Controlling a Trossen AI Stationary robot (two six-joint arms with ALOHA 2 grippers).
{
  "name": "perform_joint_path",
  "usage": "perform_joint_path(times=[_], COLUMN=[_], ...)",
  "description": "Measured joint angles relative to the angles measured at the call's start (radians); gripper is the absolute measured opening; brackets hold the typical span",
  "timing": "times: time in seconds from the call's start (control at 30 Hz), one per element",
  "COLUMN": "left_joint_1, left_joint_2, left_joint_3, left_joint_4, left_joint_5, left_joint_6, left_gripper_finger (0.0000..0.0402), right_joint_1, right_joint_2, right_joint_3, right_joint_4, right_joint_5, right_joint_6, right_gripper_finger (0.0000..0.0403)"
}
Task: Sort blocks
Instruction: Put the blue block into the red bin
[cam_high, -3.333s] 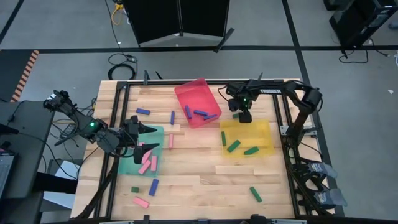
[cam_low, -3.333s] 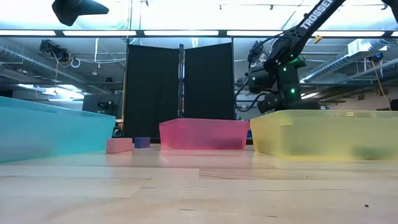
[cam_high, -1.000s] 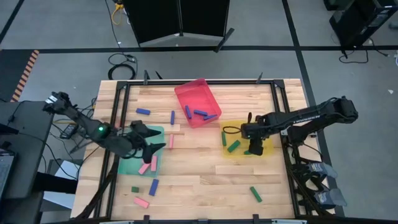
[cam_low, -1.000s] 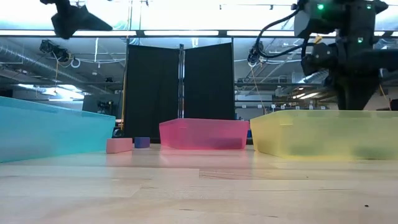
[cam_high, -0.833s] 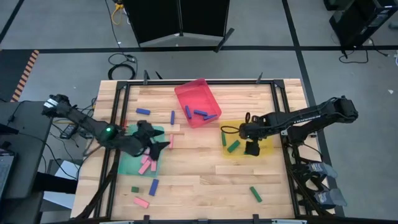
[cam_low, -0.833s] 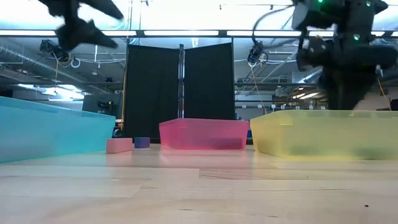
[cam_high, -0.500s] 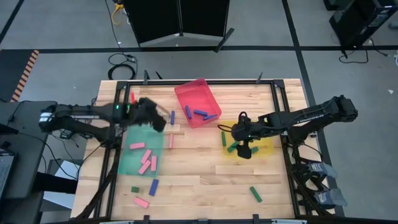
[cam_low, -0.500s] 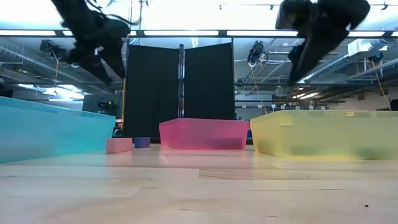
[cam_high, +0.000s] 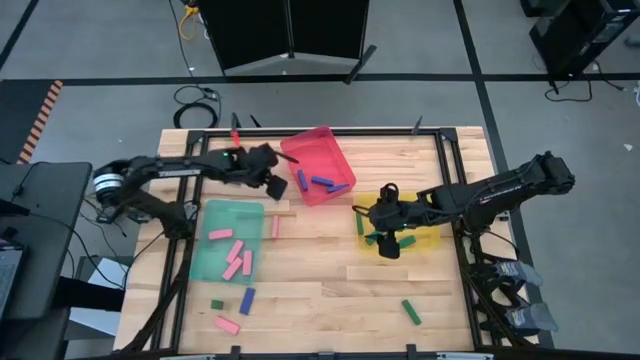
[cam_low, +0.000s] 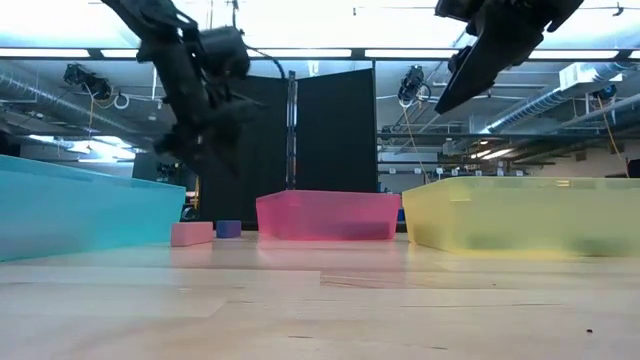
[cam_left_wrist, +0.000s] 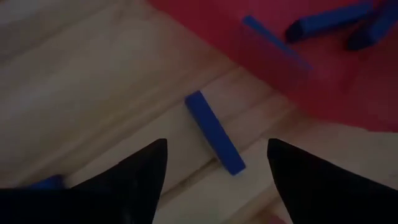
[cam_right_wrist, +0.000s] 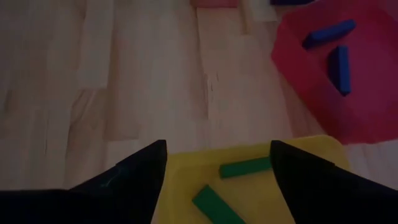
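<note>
My left gripper (cam_high: 274, 186) hovers open over the wood beside the red tray (cam_high: 312, 148). A blue block (cam_left_wrist: 214, 132) lies flat on the table below, between its fingers (cam_left_wrist: 146, 168) and untouched. Several blue blocks (cam_high: 322, 182) lie in the red tray. My right gripper (cam_high: 388, 244) is open above the left part of the yellow tray (cam_high: 426, 214), which holds green blocks (cam_right_wrist: 245, 167). It has nothing between its fingers. Pink blocks (cam_high: 236, 262) lie in the green tray (cam_high: 212, 266).
Loose blocks lie near the front edge: a dark green one (cam_high: 217, 304), a blue one (cam_high: 247, 300), a pink one (cam_high: 228, 324) and a green one (cam_high: 411, 312). A pink block (cam_high: 275, 228) lies beside the green tray. In the low view a pink block (cam_low: 192, 233) and a blue block (cam_low: 228, 229) sit left of the red tray.
My left gripper has swung from above the green tray toward the table's far edge and to the right, sinking beside the red tray over a blue block. My right gripper has risen from the yellow tray's far edge and moved toward the front, over the tray.
</note>
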Motion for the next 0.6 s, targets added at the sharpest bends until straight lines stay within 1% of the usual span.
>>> perform_joint_path(times=[0.23, 0.6], left_joint_1=[0.0, 0.0], left_joint_2=[0.149, 0.294], left_joint_3=[-0.001, -0.001], left_joint_4=[0.077, 0.123], left_joint_5=[0.009, 0.014], left_joint_6=[-0.004, 0.007], left_gripper_finger=[0.0305, 0.0309], right_joint_1=[0.011, 0.01], right_joint_2=[0.0, 0.0], right_joint_3=[0.0, 0.0], right_joint_4=[0.018, 0.054], right_joint_5=[0.004, 0.016], right_joint_6=[-0.005, -0.013], right_gripper_finger=[0.0289, 0.0286])
